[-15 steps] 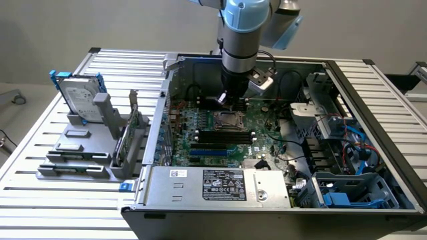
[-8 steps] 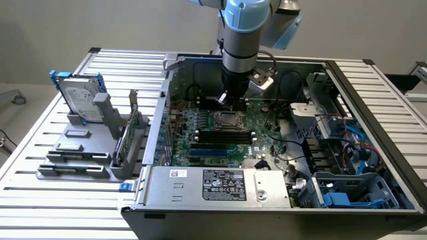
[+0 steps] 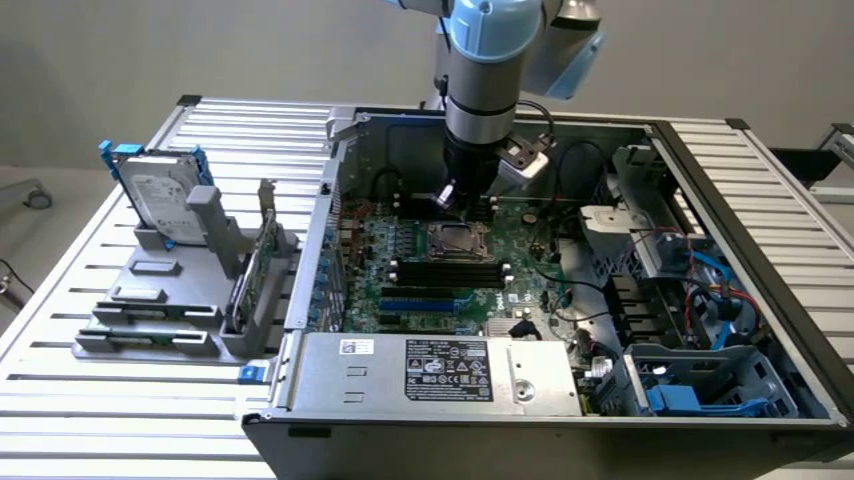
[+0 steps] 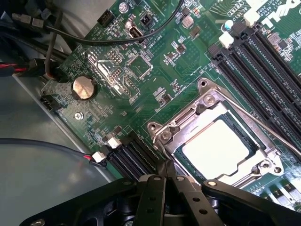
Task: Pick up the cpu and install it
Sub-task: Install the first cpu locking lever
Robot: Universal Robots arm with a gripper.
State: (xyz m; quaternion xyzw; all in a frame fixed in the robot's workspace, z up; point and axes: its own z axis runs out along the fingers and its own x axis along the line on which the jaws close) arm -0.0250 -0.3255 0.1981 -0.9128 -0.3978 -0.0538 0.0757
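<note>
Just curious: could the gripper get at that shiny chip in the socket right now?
Probably yes. The gripper, shut, hangs just beside the socket, and nothing lies over the cpu seated inside the socket's frame.

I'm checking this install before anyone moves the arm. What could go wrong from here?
1. The cpu sits in the socket with the metal frame around it; the shut gripper hangs close by the socket edge, so a sideways slip might scrape it.
2. The thin retention lever runs close past the socket and could snag.
3. The memory slots lie close beside the jaws.
</note>
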